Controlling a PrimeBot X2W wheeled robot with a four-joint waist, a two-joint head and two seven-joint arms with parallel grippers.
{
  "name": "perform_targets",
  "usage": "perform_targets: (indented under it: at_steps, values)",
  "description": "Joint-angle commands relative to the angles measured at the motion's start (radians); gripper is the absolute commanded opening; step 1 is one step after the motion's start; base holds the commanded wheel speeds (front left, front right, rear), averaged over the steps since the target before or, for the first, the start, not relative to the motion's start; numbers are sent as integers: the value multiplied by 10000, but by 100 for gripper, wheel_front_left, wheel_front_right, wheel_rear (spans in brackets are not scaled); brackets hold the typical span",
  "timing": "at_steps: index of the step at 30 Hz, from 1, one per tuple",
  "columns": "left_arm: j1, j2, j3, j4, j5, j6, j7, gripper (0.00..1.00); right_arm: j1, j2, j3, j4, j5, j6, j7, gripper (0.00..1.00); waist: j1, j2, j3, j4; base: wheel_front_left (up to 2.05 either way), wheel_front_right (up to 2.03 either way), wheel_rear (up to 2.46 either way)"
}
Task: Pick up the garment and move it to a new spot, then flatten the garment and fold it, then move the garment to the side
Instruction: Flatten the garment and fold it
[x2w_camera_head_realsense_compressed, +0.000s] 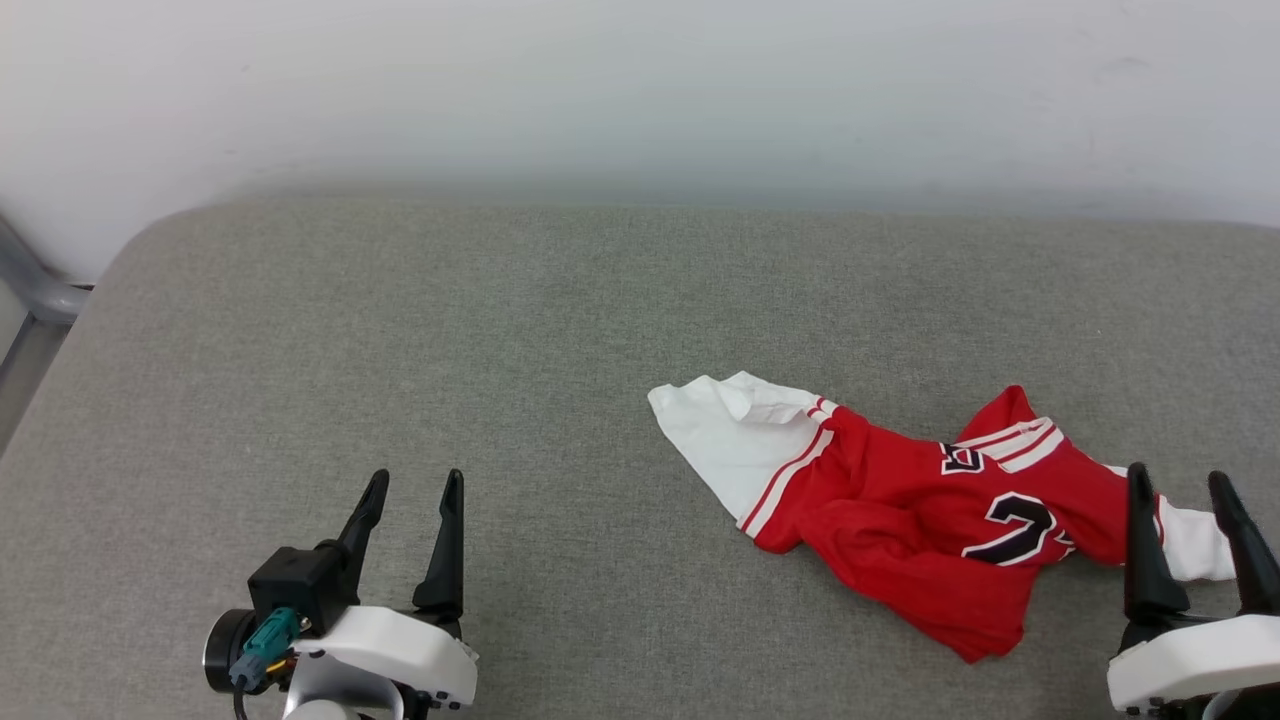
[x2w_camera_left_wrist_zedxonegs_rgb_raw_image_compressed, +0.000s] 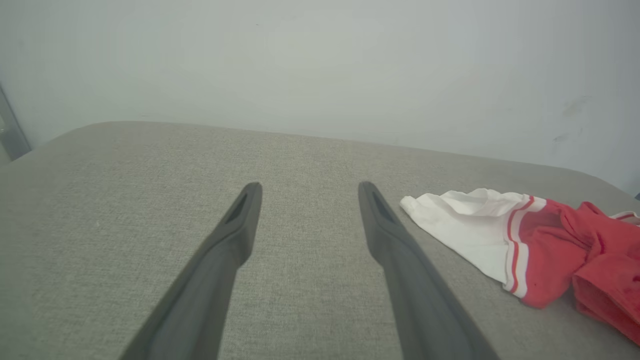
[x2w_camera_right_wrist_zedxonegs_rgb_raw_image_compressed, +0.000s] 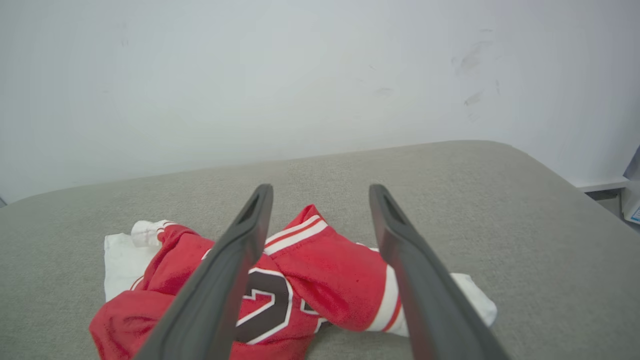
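One pale wall (x2w_camera_head_realsense_compressed: 640, 90) stands behind one grey fabric-covered surface (x2w_camera_head_realsense_compressed: 400, 330). One garment (x2w_camera_head_realsense_compressed: 900, 510), a red jersey with two white sleeves and striped trim, lies crumpled on the surface's right half, with two patches of black, white-edged print showing. Two grippers sit near the front edge. The left gripper (x2w_camera_head_realsense_compressed: 416, 480) is well apart from the cloth, jaws wide with nothing between them. The right gripper (x2w_camera_head_realsense_compressed: 1179, 475) is by the jersey's right sleeve, its two fingers also spread wide and gripping nothing.
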Motion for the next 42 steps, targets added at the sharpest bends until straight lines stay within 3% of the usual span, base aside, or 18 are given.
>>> perform_targets:
  at_steps: [1, 4, 5, 14, 27, 32, 36, 37, 38, 39, 42]
  values:
    - [84, 52, 33, 13, -14, 30, -26, 100, 124, 19, 27, -50, -22, -3, 7, 100, 1, 0, -57, -30, 0, 0, 0]
    - [141, 134, 47, 65, -37, 59, 64, 100, 472, 20, 514, -577, -131, -3, 186, 100, 1, 0, -175, -92, 0, 0, 0]
    - [-196, 256, -124, 140, -137, -32, 647, 100, 888, 15, 989, -1337, -40, -3, 507, 100, 1, 0, -160, -240, 0, 0, 0]
    - [-2190, 403, -1465, 589, -564, -343, 2733, 100, 639, 15, 1339, -2211, 31, -3, 758, 100, 1, 0, 638, -704, 0, 0, 0]
    - [-5325, 1488, -3874, 2324, -1718, -389, 5646, 100, -138, 17, 1668, -1969, 360, -3, 450, 100, 1, 0, 2305, -1887, 0, 0, 0]
    - [-6050, 1830, -4386, 3276, -2101, -391, 6340, 100, -332, 18, 1736, -1673, 610, -3, 215, 100, 1, 0, 2676, -2267, 0, 0, 0]
    - [-6092, 1949, -5374, 3864, -2742, -396, 7506, 100, -378, 18, 1736, -1411, 787, -3, 35, 100, 1, 0, 2805, -2440, 0, 0, 0]
    - [-6066, 1970, -5585, 3936, -2945, -399, 7772, 43, -401, 19, 1731, -1350, 823, -3, 0, 100, 1, 0, 2813, -2465, 0, 0, 0]
    - [-6066, 2028, -5776, 3964, -3133, -404, 7951, 5, -422, 18, 1720, -1290, 883, -3, -8, 100, 1, 0, 2819, -2489, 0, 0, 0]
    - [-6095, 2109, -5880, 3932, -3272, -404, 7972, 0, -453, 18, 1720, -1238, 909, -3, -34, 100, 1, 0, 2820, -2505, 0, 0, 0]
    - [-6411, 2441, -6026, 3691, -3342, -395, 7415, 0, -486, 18, 1640, -1081, 984, -3, -106, 100, 1, 0, 2765, -2463, 0, 0, 0]
